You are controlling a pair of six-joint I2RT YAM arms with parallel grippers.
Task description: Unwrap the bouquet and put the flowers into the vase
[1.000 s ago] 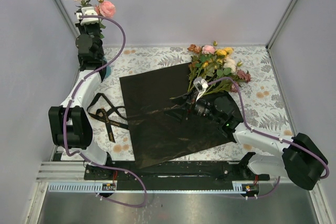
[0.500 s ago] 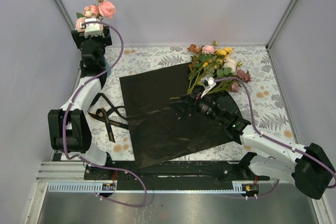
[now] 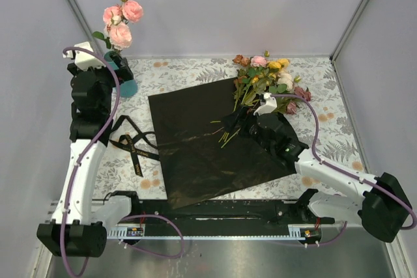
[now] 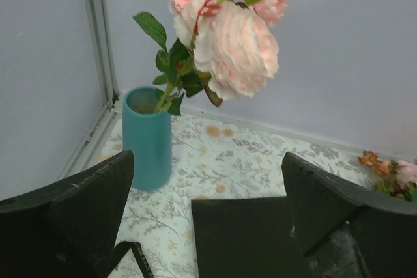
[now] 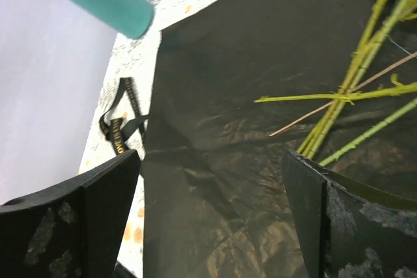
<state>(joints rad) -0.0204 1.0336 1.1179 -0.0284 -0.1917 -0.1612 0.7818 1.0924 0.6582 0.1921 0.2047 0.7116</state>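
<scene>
Already unwrapped, judging by the black paper (image 3: 195,154) spread flat over the middle of the tabletop (image 3: 332,128) and the ribbon (image 3: 130,144) lying loose toward the left edge. Has the vase (image 4: 146,138) upright at the far left corner, mouth up, presumably so stems can drop in from above. Holds pink roses (image 4: 234,50) in it, stem down in the mouth, long axis close to vertical and leaning a little, blooms on top.

Shows the left claw (image 4: 207,161) spread wide and gripping nothing, on the near side of the vase and apart from it, probably to stay clear of the blooms.

Leaves the other flowers (image 3: 267,79) lying flat toward the far right, blooms off the paper pointing at the far edge, bare stem ends (image 5: 352,89) near the paper's middle pointing near-left; long axis diagonal across the tabletop.

Finds the right claw (image 5: 210,161) also wide apart and empty, well above the paper near those stem ends, likely placed to take a stem crosswise at its bare end, away from the leaves.
</scene>
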